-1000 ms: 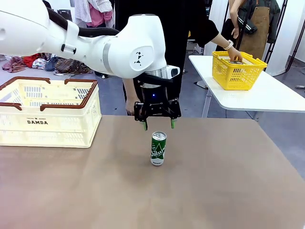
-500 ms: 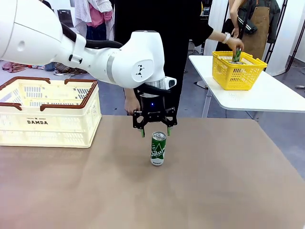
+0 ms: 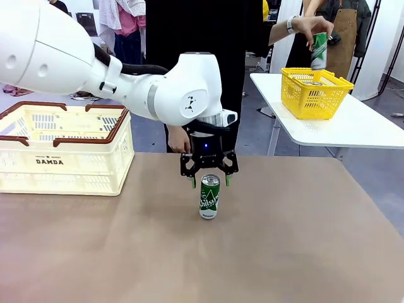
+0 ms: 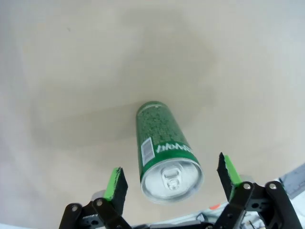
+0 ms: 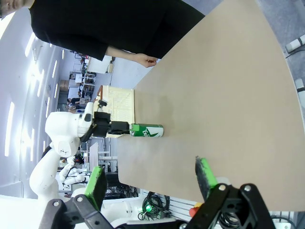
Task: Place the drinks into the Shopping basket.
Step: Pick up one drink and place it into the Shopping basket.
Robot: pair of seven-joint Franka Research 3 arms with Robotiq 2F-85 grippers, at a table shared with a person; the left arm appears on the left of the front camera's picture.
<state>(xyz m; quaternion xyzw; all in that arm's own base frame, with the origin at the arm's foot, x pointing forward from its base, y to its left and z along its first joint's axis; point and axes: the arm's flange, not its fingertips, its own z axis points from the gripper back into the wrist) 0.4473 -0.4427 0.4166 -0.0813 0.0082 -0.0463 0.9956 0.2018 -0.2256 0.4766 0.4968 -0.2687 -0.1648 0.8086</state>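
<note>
**Green can at mid-surface, end effector over it**

Shopping basket (image 3: 63, 148): far left edge of surface (image 3: 284, 252). Green can (image 3: 209, 199): upright, mid-surface; left end effector (image 3: 209, 183) at its top, fingers apart on either side, not touching. Second green can (image 3: 319, 50): in person's hand (image 3: 309, 28) above yellow basket (image 3: 315, 95). Right end effector (image 5: 150, 179): fingers apart, empty.

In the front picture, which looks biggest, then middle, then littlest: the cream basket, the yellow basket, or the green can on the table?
1. Cream basket: largest.
2. Yellow basket: smaller here, but it sits farther from the camera, so its real size is unsure.
3. Green can on the table: smallest by far.
</note>
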